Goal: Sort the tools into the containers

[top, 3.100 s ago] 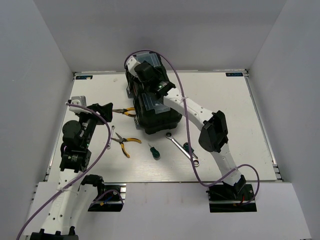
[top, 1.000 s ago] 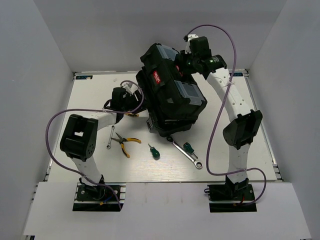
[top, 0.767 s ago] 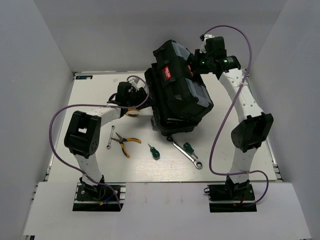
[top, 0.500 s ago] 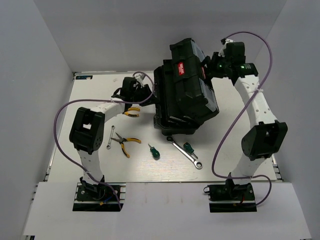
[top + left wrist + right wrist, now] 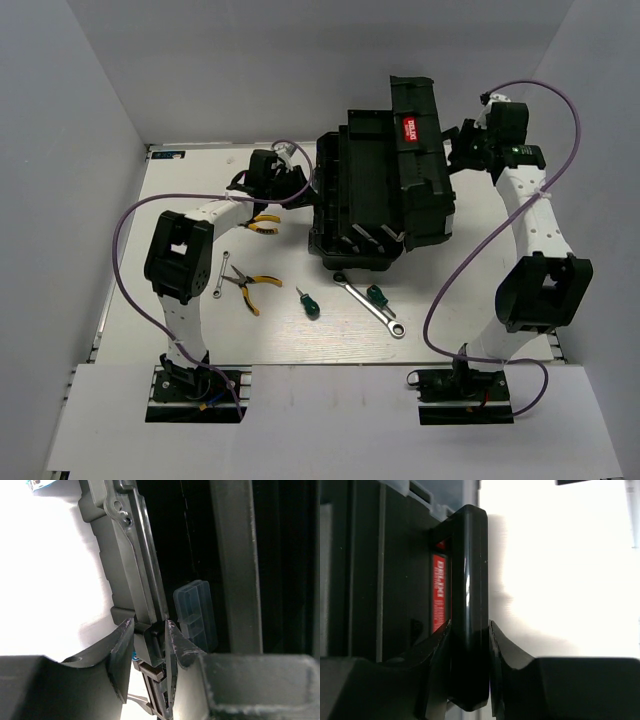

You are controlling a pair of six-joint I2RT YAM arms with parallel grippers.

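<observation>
At the back of the worktop [image 5: 470,300], the left pincer [image 5: 149,627] is clamped on the rim of the toolbox [image 5: 355,215], the right pincer [image 5: 470,625] on its lid handle [image 5: 470,555]. The tools [image 5: 250,288] lie on the worktop in front.

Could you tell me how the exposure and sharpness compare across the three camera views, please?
Top external view: evenly lit and sharp, with only a soft shadow under the toolbox. Left wrist view: the table is blown out to white while the toolbox interior sinks into black. Right wrist view: the table is likewise blown out, and a glare streak runs along the handle.
</observation>
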